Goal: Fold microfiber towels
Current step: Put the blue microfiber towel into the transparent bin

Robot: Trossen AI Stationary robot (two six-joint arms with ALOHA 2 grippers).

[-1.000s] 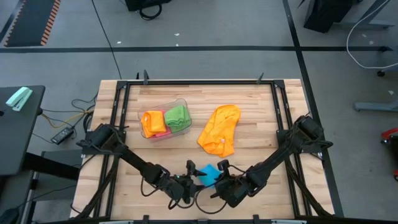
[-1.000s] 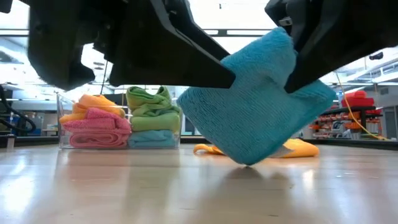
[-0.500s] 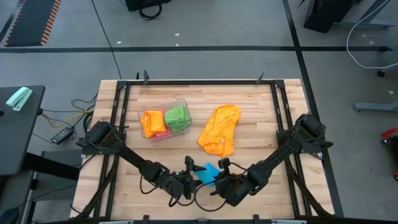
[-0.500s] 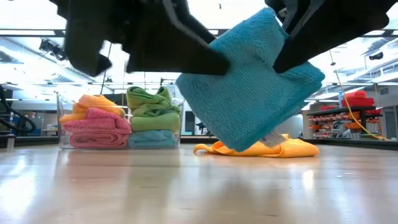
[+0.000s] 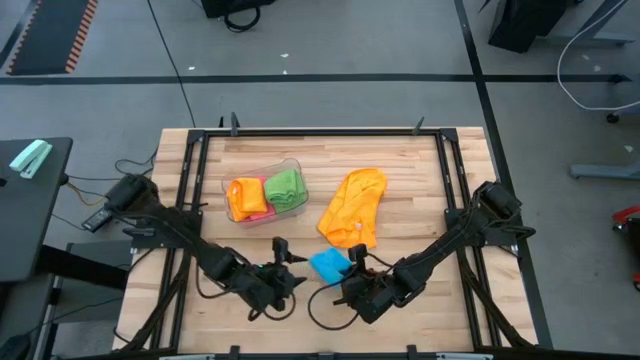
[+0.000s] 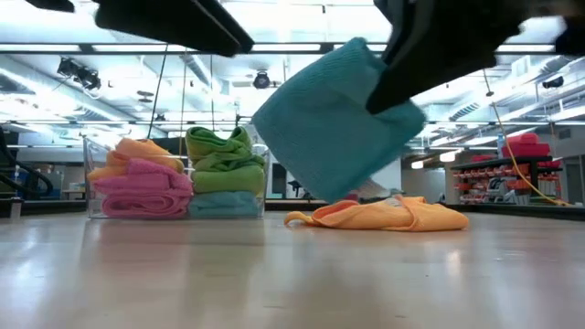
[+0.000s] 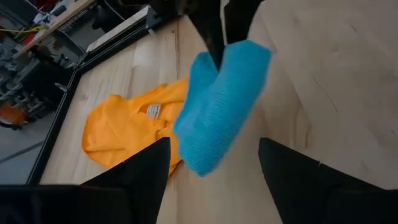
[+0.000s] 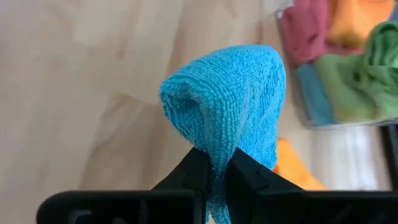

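Observation:
A folded sky-blue towel (image 5: 328, 264) hangs clear of the table near the front middle, with my right gripper (image 8: 217, 165) shut on it. My left gripper (image 7: 213, 142) is open a little to the towel's left and higher (image 5: 288, 262), touching nothing. An orange towel (image 5: 352, 208) lies crumpled on the table just beyond the blue one. Folded pink, orange, green and blue towels sit stacked in a clear tub (image 5: 296, 168) at the far left of centre. My right gripper pinches the folded blue towel by its gathered edge (image 8: 219, 144) between its two fingers, several layers together. The fingers slant down from the table's near right. The rest of the towel (image 6: 334, 123) bulges out past the fingers, tilted and lifted clear of the table.
The orange towel (image 6: 384, 215) lies flat on the wood behind the lifted one. The tub (image 6: 90, 174) stands at the back left. Black rails frame the table's left, right and far edges. Bare wood (image 5: 420, 190) lies to the right of the orange towel.
My left gripper has drawn back from the blue towel toward the table's left and up, staying open. My right gripper has raised the towel: its lower corner, which touched the table, now hangs clear, and the towel has shifted a little toward the far edge.

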